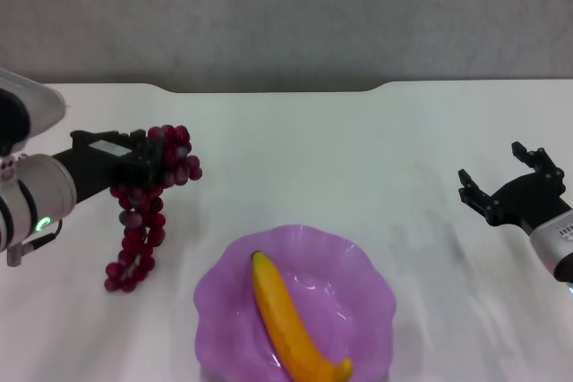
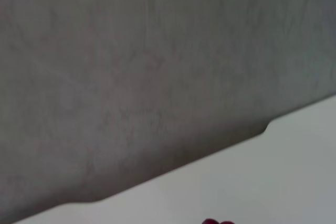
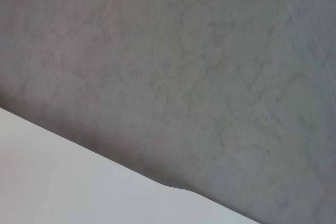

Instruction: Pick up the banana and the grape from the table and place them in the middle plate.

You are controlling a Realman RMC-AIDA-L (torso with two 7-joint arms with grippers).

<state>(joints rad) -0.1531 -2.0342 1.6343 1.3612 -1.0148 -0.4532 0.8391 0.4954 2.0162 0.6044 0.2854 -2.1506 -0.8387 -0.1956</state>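
Note:
In the head view the banana [image 1: 291,319] lies in the purple scalloped middle plate [image 1: 358,284] at the near centre of the white table [image 1: 358,158]. My left gripper [image 1: 154,164] is at the left, shut on the top of the grape bunch [image 1: 139,221]. The bunch hangs down from it, left of the plate, with its lower end at the tabletop. My right gripper [image 1: 501,183] is open and empty at the right, above the table. A sliver of red grape [image 2: 218,222] shows at the edge of the left wrist view.
The table's notched far edge [image 1: 269,89] meets a grey wall. Both wrist views show that wall and a strip of white tabletop [image 3: 63,182].

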